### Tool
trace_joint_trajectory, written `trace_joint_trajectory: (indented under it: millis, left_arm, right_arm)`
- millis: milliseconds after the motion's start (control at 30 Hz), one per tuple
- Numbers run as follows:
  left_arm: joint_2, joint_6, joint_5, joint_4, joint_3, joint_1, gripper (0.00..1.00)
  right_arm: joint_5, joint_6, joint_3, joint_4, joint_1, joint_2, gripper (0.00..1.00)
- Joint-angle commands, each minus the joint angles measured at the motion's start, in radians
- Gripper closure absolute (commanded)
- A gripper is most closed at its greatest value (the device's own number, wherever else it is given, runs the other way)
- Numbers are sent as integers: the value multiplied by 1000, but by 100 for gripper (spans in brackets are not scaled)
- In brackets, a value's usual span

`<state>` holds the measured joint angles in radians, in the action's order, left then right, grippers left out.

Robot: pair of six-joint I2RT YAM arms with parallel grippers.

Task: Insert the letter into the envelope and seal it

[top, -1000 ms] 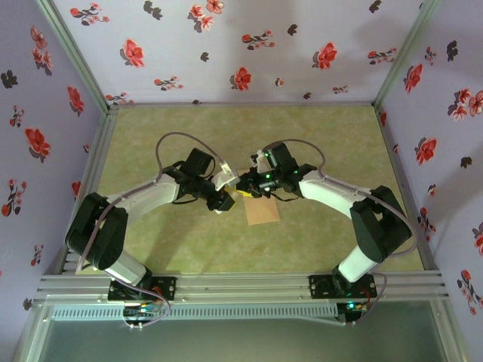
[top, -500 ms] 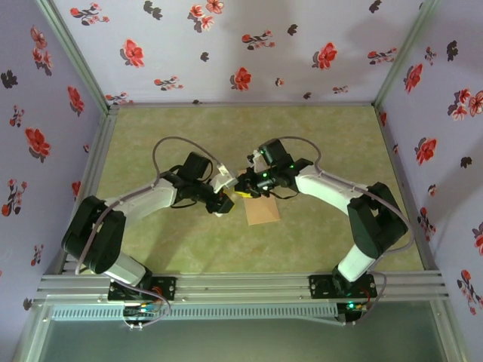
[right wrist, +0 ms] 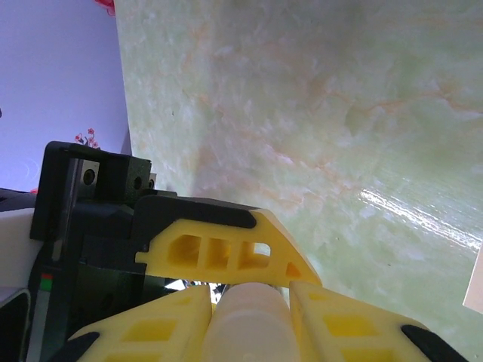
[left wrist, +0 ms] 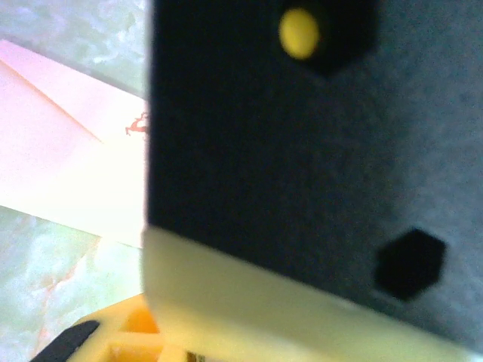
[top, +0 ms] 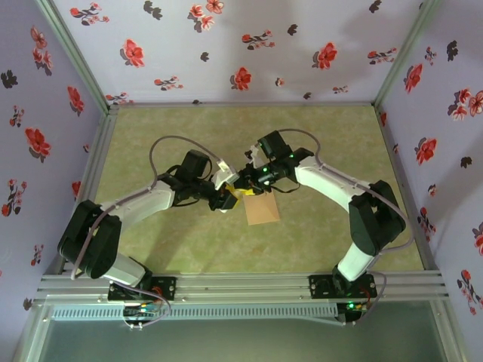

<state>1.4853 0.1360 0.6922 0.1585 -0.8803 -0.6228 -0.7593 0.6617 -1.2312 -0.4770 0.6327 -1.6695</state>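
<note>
The tan envelope lies flat at mid-table; in the left wrist view the envelope shows a flap crease and a tiny red mark. The letter is out of view. Both grippers meet just left of the envelope's far end. My right gripper straddles a white stick, with slim gaps on both sides. One yellow finger of my left gripper lies across the stick's far end, and its other finger is hidden. The right gripper stands head-on to the left one.
The green marbled tabletop is ringed by flowered walls and a metal rail at the near edge. In the left wrist view a blurred black and cream body sits very close to the lens.
Both wrists have risen a little while staying together. The right fingers have eased apart around the white stick.
</note>
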Motion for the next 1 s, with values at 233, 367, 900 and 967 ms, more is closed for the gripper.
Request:
trace_joint_trajectory:
  millis: [233,367,900,967]
  left_arm:
    - [-19,-13,47,-113,12,-15,100]
    - [-13,-15,55,-112,6,-15,100]
    - [-31,17,52,-86,-11,-15,100]
    - [-28,21,52,-79,-15,-15,100]
  right_arm:
    - [-60,-62,-40,-75,-33,49,68]
    - [-56,-65,-39,-83,-46,67,63]
    - [-41,-60,-7,-65,-93,109,65]
    - [-43,-53,-1,-57,-97,114,66]
